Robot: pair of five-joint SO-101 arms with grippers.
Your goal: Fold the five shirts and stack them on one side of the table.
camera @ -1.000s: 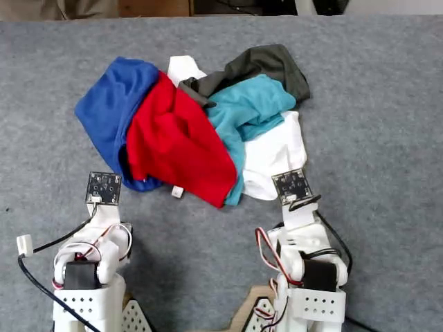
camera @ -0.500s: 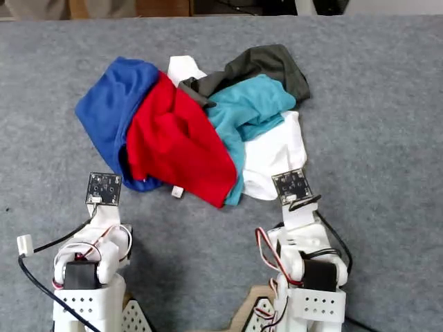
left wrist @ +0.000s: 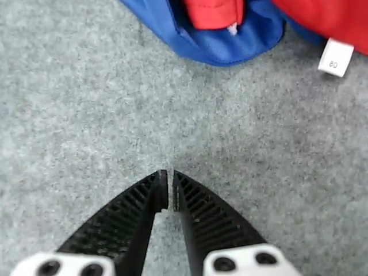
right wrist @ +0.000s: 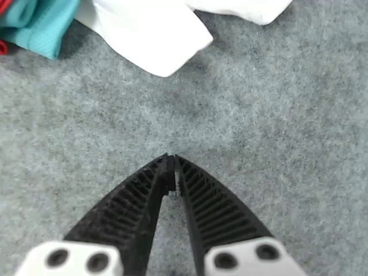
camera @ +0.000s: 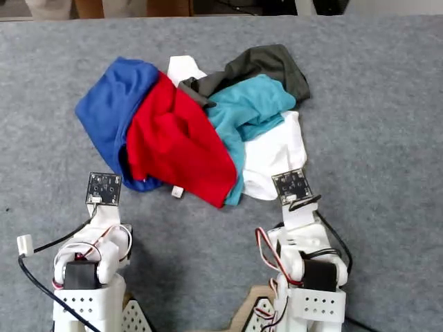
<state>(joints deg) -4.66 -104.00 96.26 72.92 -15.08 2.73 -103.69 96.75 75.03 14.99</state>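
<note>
Grey, felt-like table [camera: 387,138] seen from above, with two arms at its near edge; five shirts lie beyond both claws in one unfolded heap.

Left claw [left wrist: 170,175]: jaws closed tip to tip, gripping nothing, over bare table; the hem of the blue shirt [camera: 111,111] lies ahead of it, apart from the tips; the red shirt [camera: 176,142] lies over the blue shirt, further ahead and toward the right arm; a white tag [left wrist: 334,57] hangs at the red shirt's edge, ahead of the claw on the same side.

Right claw [right wrist: 171,158]: jaws likewise closed and empty, over bare table; the near edge of the white shirt [camera: 277,152] lies just ahead of it, not touching; a corner of the teal shirt [camera: 246,111] lies ahead toward the left arm, partly over the white shirt and tucked against the red shirt; the grey shirt [camera: 270,62] is farther from this claw, at the heap's far side, partly under the teal shirt.

All five shirts overlap; none is folded or stacked.
</note>
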